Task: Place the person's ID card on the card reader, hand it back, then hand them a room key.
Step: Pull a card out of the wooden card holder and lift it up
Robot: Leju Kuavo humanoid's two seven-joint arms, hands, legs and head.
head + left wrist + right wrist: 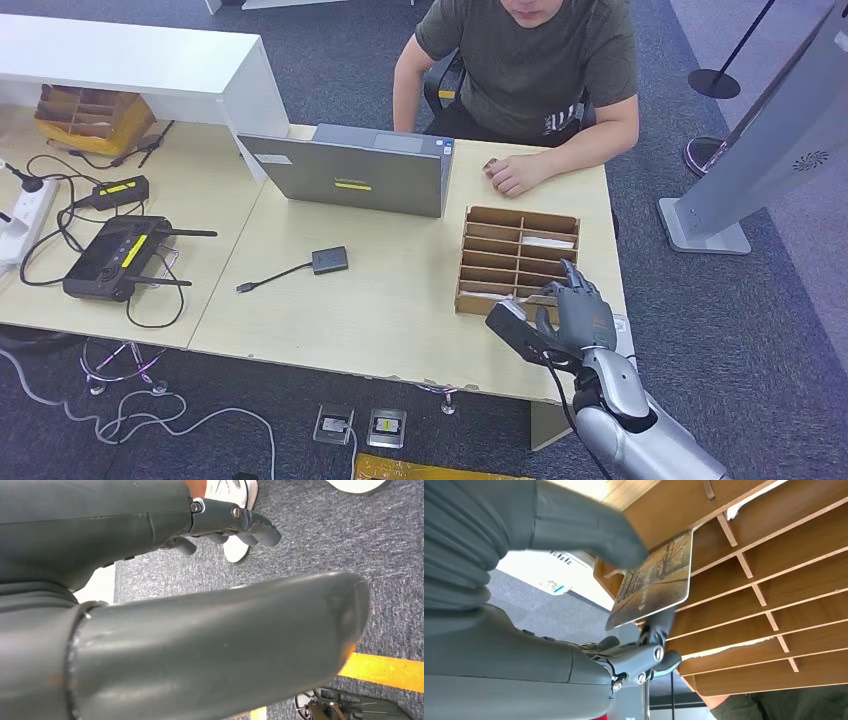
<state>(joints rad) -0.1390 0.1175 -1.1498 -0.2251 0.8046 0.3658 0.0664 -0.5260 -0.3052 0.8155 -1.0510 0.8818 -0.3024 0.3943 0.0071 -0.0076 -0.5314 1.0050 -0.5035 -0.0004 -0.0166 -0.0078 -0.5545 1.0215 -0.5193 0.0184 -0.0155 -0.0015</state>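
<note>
My right hand (570,315) is at the near edge of the wooden slotted card box (520,225) on the table's right side. In the right wrist view the thumb and a finger pinch a room key card (654,580) printed with trees, right at the box's slots (774,555). The small dark card reader (329,260) with its cable lies mid-table, left of the box. A person sits across the table with a hand (515,172) resting on it. My left hand (100,530) hangs over the carpet and holds nothing, its fingers (235,525) apart from the thumb.
A grey laptop (350,170) stands open between the person and the reader. A black controller (115,255), a power strip and cables lie on the left table. A white card (548,242) lies in a far slot of the box.
</note>
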